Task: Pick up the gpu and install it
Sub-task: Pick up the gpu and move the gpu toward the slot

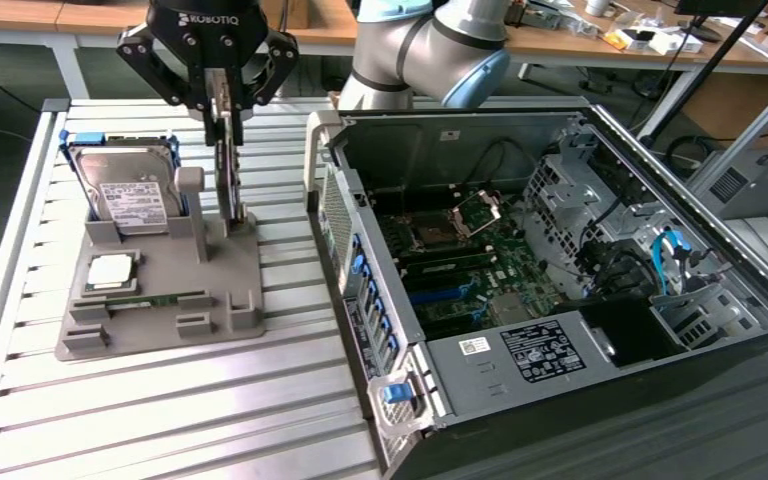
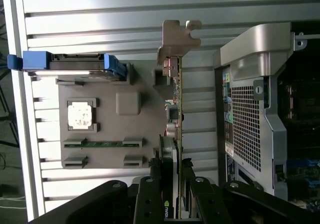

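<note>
Slatted metal table (image 1: 157,420) lies bare on the near side of the grey holder (image 1: 244,300), and that is the widest open room around it. On the exterior view's right of the holder stands the open computer case (image 1: 491,385). Its side panel is off, showing the motherboard (image 1: 464,270) and blue cables (image 1: 671,255) inside. A narrow strip of bare slats separates the case's perforated wall from the holder's edge. The holder carries a square processor (image 1: 111,270) in a recess. A thin green memory stick (image 1: 157,300) sits in a slot on the near side of that recess. A hard drive (image 1: 128,195) with blue side rails leans upright at the holder's far end. The gpu (image 1: 233,175) stands on edge over the holder's side nearest the case. It is a thin dark card seen almost edge-on. The gripper (image 1: 231,118) is clenched on the card's upper end, one finger on each face. From the wrist, the gpu (image 2: 176,108) runs away from the gripper (image 2: 171,166) to its silver-grey bracket (image 2: 177,36) at the far end. The bracket sits beside the holder's rim. Whether the card's lower end touches the holder cannot be told. Beyond the holder, the arm (image 1: 424,50) reaches in from the far edge, in front of a cluttered workbench (image 1: 558,40).
</note>
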Robot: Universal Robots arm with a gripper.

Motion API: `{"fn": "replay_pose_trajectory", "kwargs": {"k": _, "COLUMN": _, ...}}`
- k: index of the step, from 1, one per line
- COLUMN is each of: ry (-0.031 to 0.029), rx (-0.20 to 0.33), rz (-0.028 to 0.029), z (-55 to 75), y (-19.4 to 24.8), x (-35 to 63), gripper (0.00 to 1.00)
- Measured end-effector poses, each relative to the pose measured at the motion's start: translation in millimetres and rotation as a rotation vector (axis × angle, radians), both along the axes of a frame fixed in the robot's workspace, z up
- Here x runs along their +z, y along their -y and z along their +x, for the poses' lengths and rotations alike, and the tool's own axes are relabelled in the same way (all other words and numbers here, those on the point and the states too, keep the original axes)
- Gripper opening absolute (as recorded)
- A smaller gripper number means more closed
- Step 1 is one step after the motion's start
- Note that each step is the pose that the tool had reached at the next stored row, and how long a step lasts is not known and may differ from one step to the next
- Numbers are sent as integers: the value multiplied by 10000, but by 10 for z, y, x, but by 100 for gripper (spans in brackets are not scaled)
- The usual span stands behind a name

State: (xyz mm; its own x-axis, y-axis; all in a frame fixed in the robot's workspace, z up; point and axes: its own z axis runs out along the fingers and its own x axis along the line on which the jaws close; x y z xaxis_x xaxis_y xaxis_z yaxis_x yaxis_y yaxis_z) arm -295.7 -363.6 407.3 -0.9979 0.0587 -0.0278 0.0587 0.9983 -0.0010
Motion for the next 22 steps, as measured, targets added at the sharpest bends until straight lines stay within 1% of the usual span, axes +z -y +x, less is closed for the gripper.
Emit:
{"fn": "replay_pose_trajectory", "kwargs": {"k": 12, "ry": 0, "rx": 0, "rz": 0, "z": 0, "y": 0, "x": 85, "gripper": 27}}
{"fn": "replay_pose_trajectory", "kwargs": {"k": 22, "ry": 1, "rx": 0, "rz": 0, "z": 0, "y": 0, "x": 130, "gripper": 27}}
